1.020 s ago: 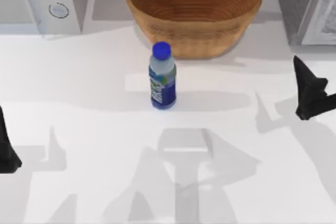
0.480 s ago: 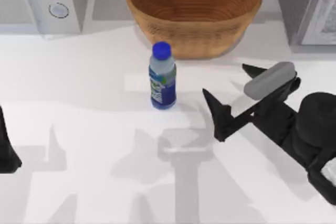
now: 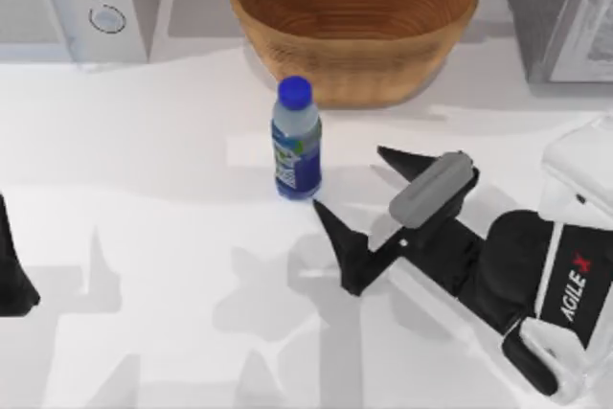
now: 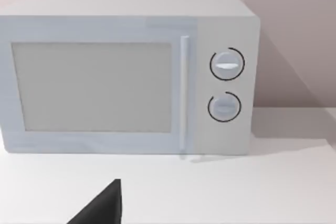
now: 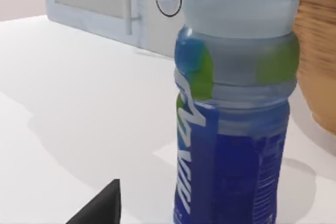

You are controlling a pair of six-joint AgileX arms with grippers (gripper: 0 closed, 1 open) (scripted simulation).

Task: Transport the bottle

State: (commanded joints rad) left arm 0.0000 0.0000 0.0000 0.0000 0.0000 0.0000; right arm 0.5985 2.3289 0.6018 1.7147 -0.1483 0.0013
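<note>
Two spread fingers of the right gripper (image 3: 350,189) reach leftward, low and near the upright bottle (image 3: 296,141), not touching.

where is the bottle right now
In the top view the bottle stands upright near the table's middle, just in front of the wicker bowl, with the right claw open close beside it on its right.

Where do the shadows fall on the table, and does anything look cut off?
Top view: the bottle and right gripper cast soft grey shadows on the white table. Right wrist view: the bottle's top is cropped, with its shadow stretching across the table.
</note>
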